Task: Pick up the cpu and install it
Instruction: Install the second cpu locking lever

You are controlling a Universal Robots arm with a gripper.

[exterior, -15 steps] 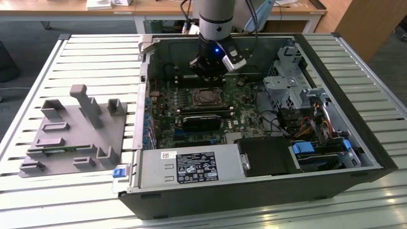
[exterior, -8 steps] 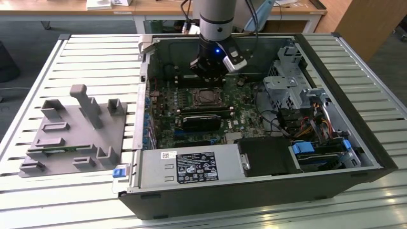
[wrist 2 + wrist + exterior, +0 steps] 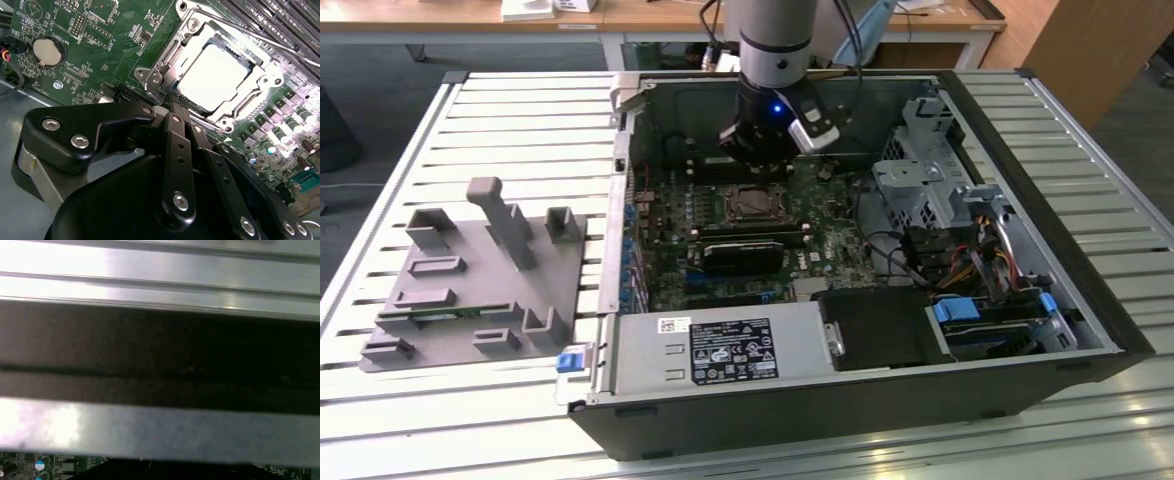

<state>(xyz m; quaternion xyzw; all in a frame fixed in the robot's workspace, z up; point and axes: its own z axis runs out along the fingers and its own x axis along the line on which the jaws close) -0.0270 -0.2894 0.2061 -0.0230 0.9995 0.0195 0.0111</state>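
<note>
The cpu (image 3: 212,75), a flat square chip with a pale shiny top, lies inside the motherboard socket (image 3: 260,82), framed by the socket's metal bracket. In the exterior view the cpu (image 3: 750,205) sits in the middle of the green board inside the open computer case. My gripper (image 3: 175,100) hangs just above the board beside the socket's corner, apart from the chip. Its two thin black fingers (image 3: 172,117) are pressed together with nothing between them. In the exterior view the gripper (image 3: 754,158) is over the board, just behind the socket.
A grey fixture block (image 3: 467,280) with posts and slots stands on the slatted table at the exterior view's left. Inside the case are a power supply (image 3: 720,350), a black card (image 3: 747,250), a drive cage (image 3: 921,180) and cables (image 3: 974,265). The case wall (image 3: 160,360) is close by.
</note>
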